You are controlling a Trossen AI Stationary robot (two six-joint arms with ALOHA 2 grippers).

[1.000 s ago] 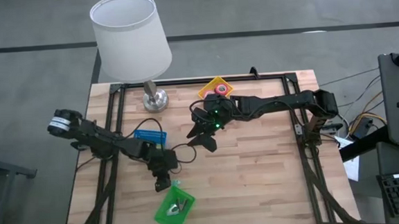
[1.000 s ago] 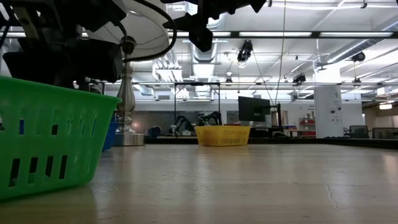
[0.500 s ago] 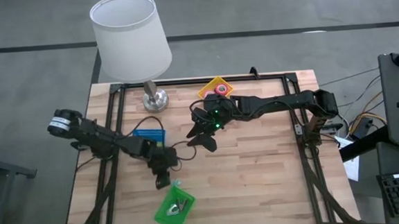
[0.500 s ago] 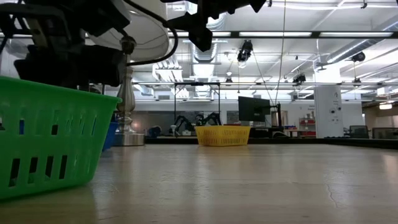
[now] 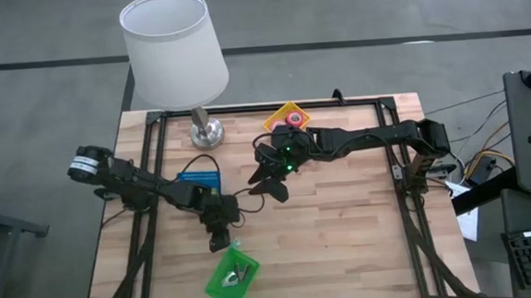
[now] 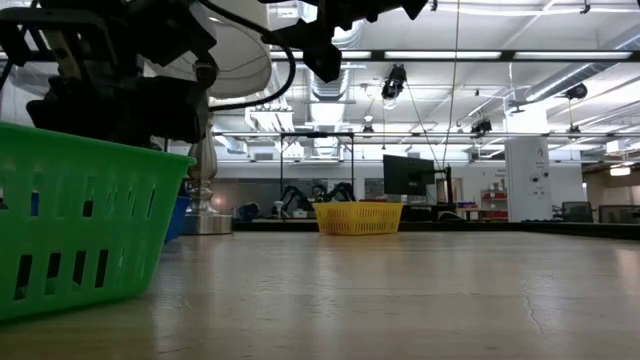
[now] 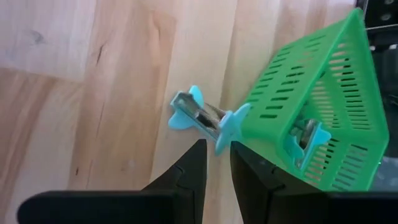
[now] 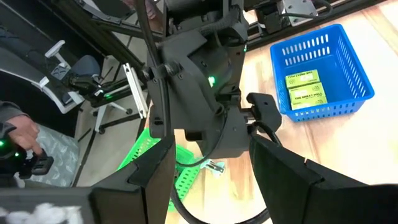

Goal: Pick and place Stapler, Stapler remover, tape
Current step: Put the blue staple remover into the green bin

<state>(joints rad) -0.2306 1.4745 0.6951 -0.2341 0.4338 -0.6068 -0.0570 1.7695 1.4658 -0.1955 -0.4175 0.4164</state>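
The blue staple remover (image 7: 202, 120) lies on the table touching the green basket (image 7: 323, 118), which already holds another. Your left gripper (image 7: 216, 155) hovers just above it, fingers slightly parted, holding nothing; judged step: picking the remover. Next you must lower, straddle it and close. Your right gripper (image 5: 269, 181) waits mid-table, spread and empty. At eleven o'clock from the remover, the blue basket (image 8: 323, 68) holds boxes reading "THE GREAT WALL".
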